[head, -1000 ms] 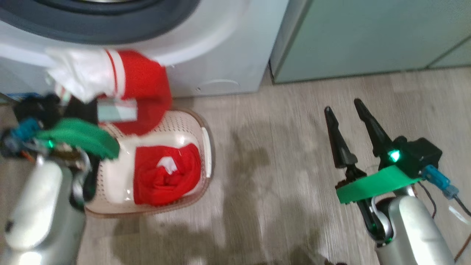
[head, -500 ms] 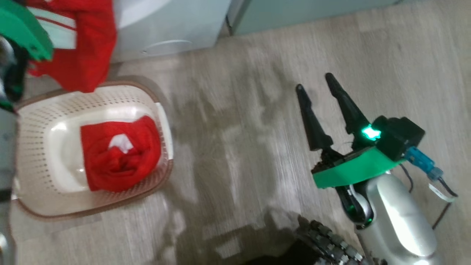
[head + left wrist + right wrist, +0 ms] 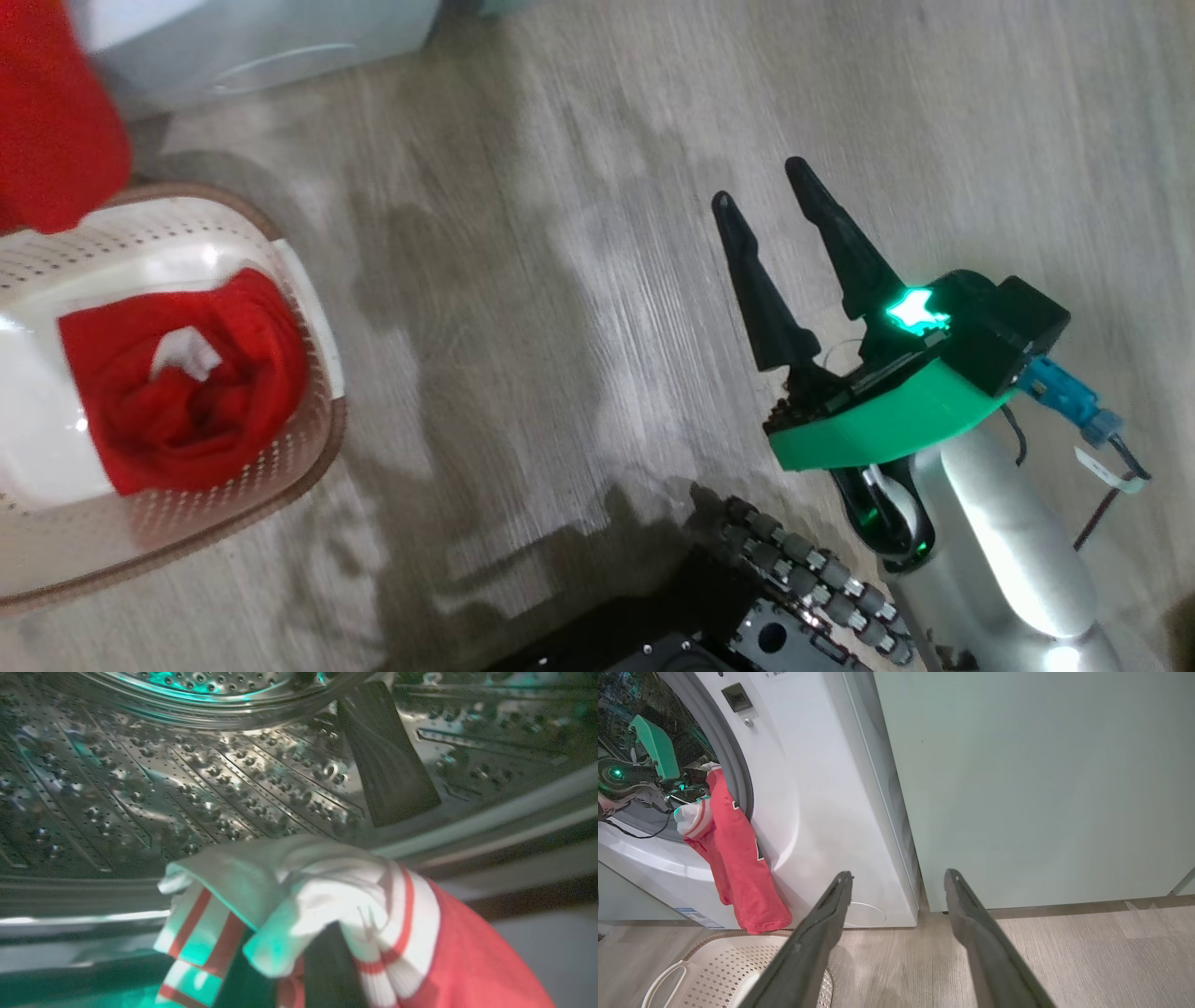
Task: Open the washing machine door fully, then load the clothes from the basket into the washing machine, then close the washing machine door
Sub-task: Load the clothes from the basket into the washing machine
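I see left gripper [image 3: 684, 792] fingers pinched on red-and-white garment [image 3: 420, 952] at drum [image 3: 210, 788] mouth; right gripper [image 3: 761, 184] fingers wide, empty; another red garment [image 3: 187, 383] in basket [image 3: 233, 523].

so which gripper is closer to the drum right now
Left. The left gripper is at the mouth of the drum, shut on a red garment; the right gripper hovers open above the floor, right of the basket.

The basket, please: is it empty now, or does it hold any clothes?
Not empty: in the head view one bunched red garment with a white tag lies inside the basket.
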